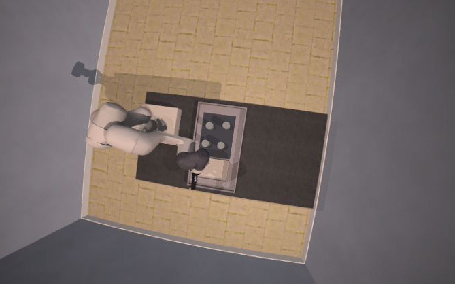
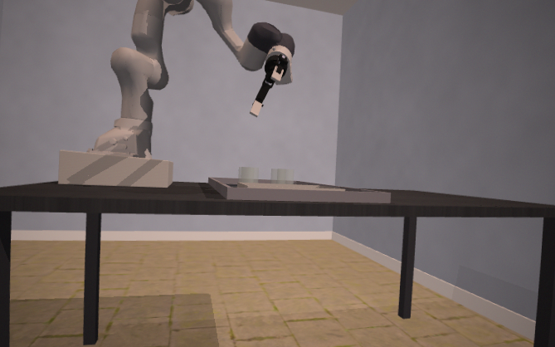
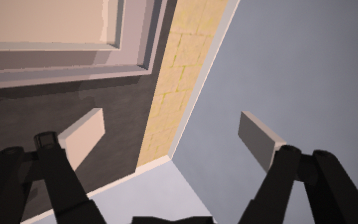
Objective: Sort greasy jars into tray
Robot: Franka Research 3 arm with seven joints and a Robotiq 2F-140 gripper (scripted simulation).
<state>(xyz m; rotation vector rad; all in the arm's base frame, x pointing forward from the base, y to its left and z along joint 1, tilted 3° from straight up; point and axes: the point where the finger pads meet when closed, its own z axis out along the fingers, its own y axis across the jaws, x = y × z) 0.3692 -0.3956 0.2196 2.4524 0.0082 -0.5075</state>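
Four glass jars stand mouth down in a square on the dark drying mat (image 1: 218, 134): two at the far side (image 1: 209, 125) (image 1: 226, 124) and two nearer the tray (image 1: 205, 143) (image 1: 220, 145). The pale tray (image 1: 218, 169) lies beside the mat and holds nothing; it also shows in the wrist view (image 3: 50, 22). My gripper (image 1: 193, 181) (image 2: 258, 103) is open and empty. It hangs high above the table, tilted, over the tray's outer corner on the robot's side. In the wrist view its fingers stand wide apart with nothing between them.
Mat and tray rest on a grey steel plate (image 2: 296, 193) on the dark table (image 1: 278, 158). The robot's pale base block (image 2: 113, 172) stands at the table's left end. Only the tops of the jars (image 2: 248, 173) (image 2: 282, 174) show above the plate's rim from the side.
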